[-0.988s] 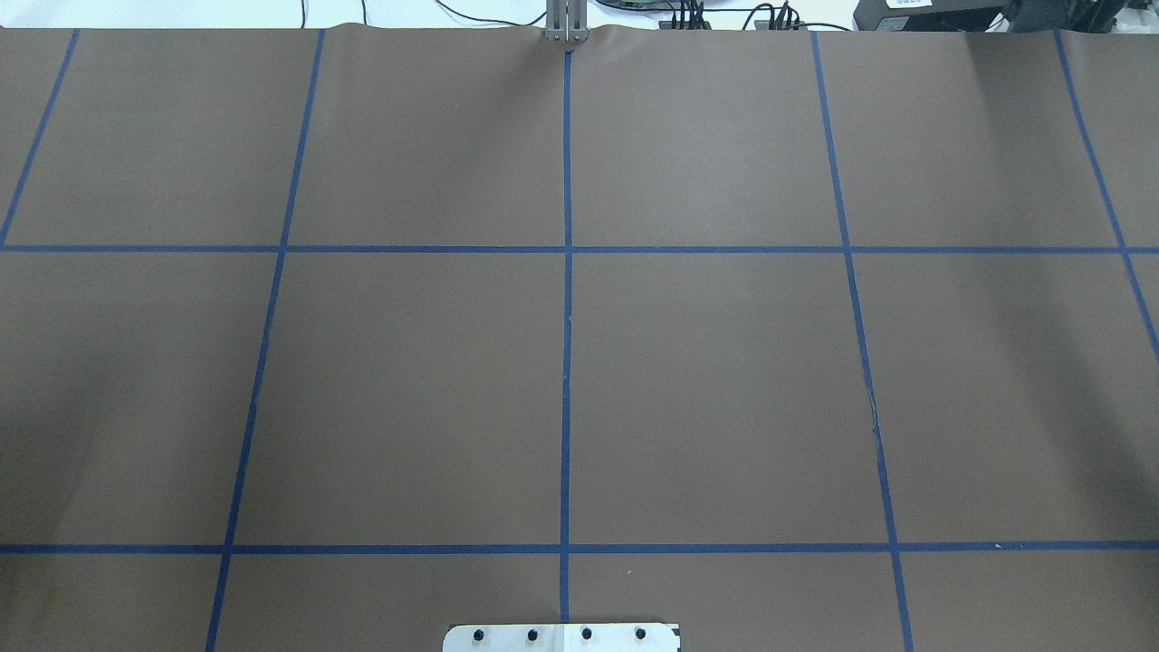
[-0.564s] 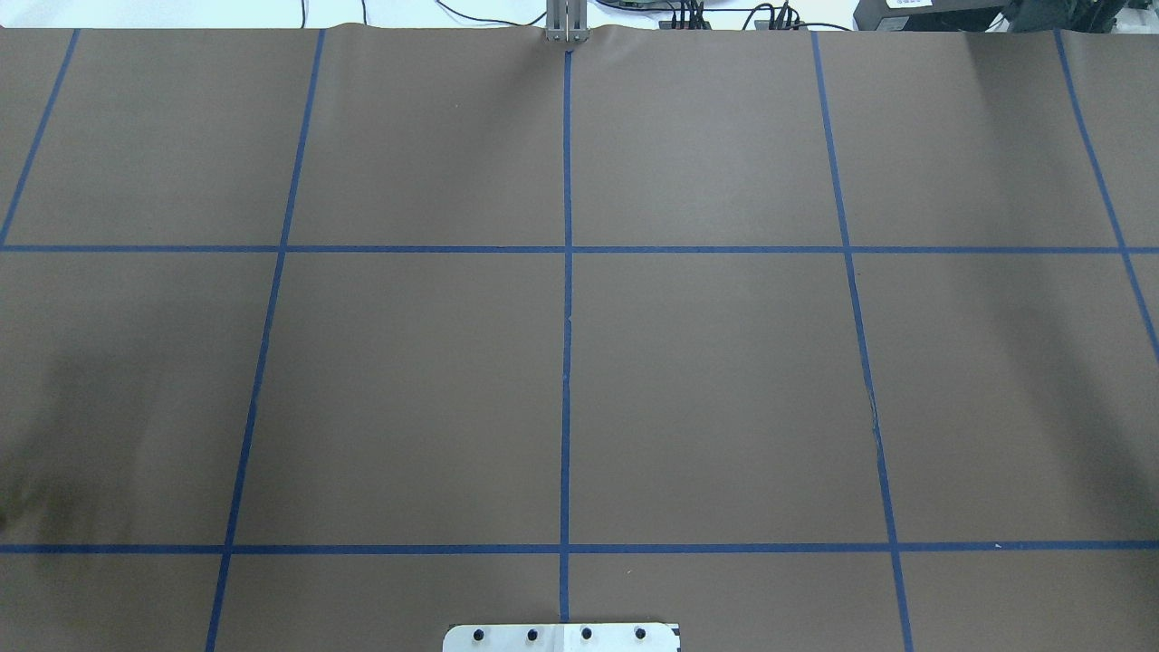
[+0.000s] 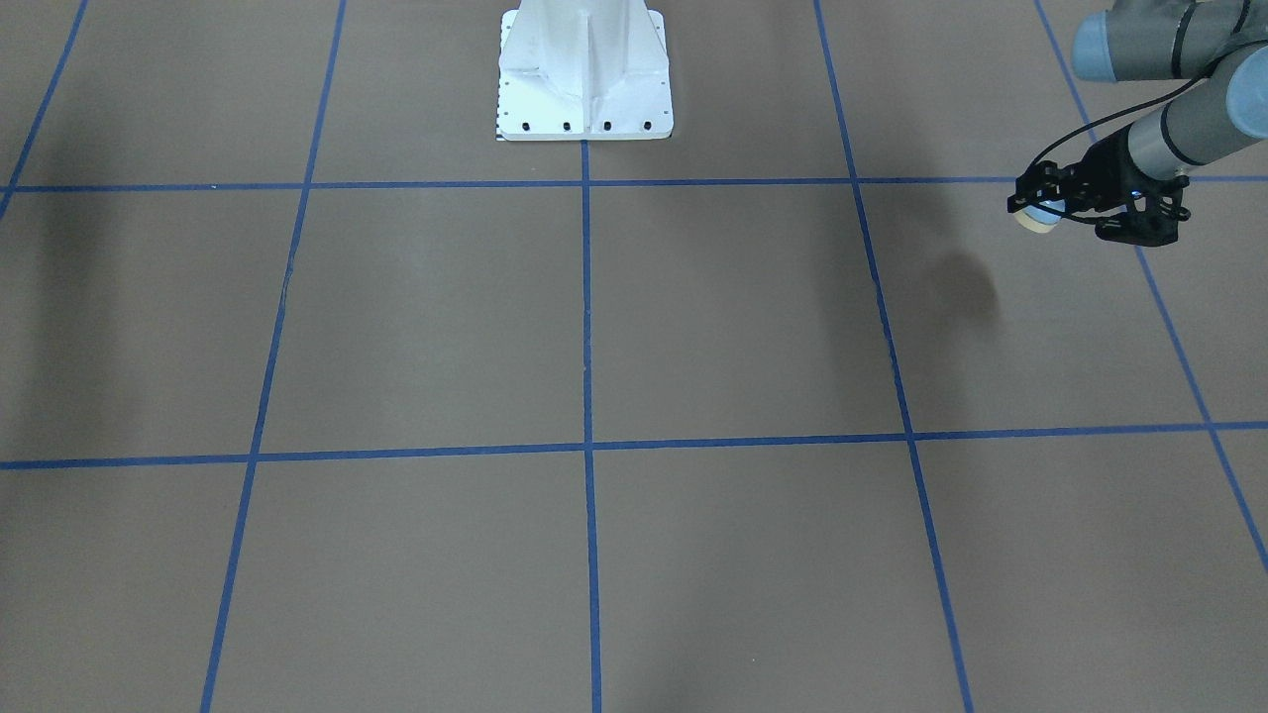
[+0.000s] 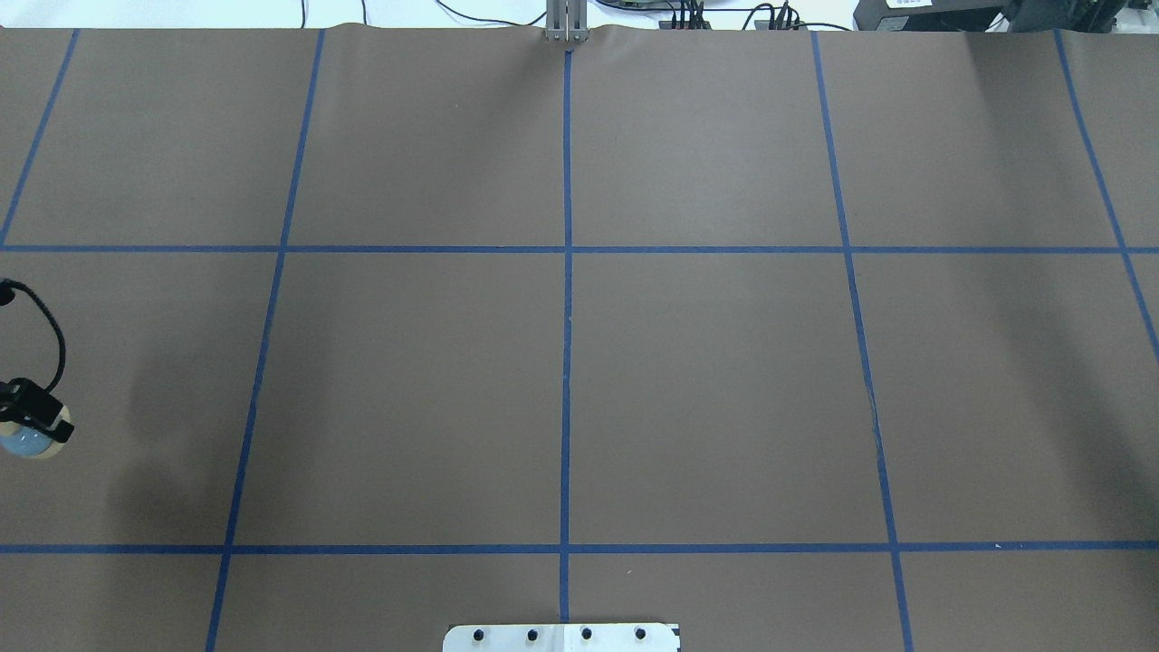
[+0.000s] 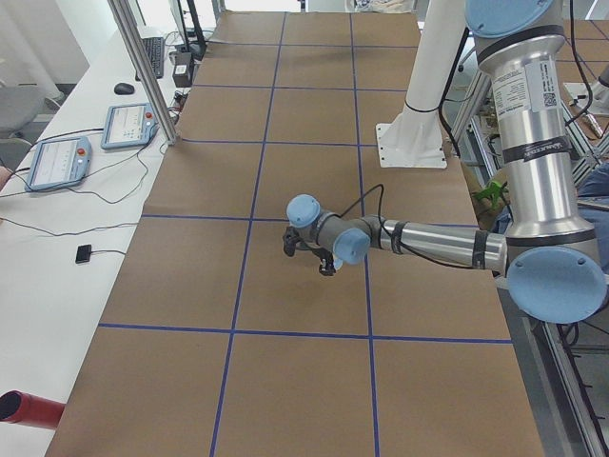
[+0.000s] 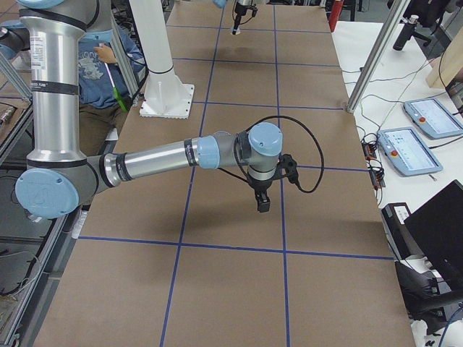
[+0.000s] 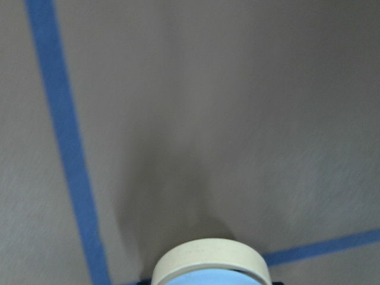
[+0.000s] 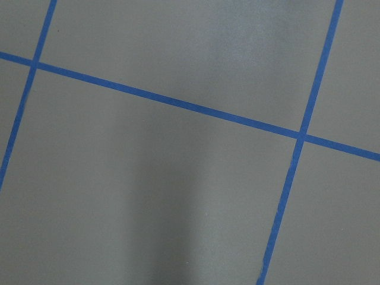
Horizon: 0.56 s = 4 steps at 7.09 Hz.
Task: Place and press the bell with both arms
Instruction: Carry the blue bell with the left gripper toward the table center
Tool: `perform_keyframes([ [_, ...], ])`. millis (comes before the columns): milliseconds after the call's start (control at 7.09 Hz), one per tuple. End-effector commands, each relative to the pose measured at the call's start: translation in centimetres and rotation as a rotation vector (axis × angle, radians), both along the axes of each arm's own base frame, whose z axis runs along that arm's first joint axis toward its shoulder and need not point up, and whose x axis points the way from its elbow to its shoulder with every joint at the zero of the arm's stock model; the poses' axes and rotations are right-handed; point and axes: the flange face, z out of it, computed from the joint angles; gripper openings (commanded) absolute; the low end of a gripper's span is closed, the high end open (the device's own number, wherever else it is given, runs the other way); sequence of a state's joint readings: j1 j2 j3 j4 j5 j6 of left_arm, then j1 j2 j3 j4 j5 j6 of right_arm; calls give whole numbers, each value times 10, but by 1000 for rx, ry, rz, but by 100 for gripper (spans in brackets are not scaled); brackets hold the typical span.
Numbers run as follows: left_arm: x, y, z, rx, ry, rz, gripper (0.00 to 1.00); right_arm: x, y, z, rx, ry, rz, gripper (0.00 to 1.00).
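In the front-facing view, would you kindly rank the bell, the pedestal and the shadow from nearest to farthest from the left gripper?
1. Bell: held in the left gripper, near the view's right edge.
2. Shadow: a little below and to the view's left of the gripper.
3. Pedestal: far off, at top centre.

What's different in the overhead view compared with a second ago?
The left pincer, carrying the bell, has come in at the overhead view's left edge; a second ago neither showed there. The taped table paper and the white base plate are as before.
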<state>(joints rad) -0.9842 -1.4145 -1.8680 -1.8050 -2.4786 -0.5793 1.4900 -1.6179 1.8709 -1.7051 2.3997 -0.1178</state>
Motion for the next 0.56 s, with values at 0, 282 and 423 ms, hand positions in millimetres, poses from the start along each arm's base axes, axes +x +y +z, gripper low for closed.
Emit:
perform_keyframes([
  [0,39,-56,-91,-1,1,-15,0,-2,-2,2,-2,1,-4,100],
  [282,111,-91,-192,-19,-90,0,0,-6,-1,4,-7,1,-12,100],
  [423,148,-110,-240,-37,-115,27,0,-12,-2,7,-11,5,-25,100],
])
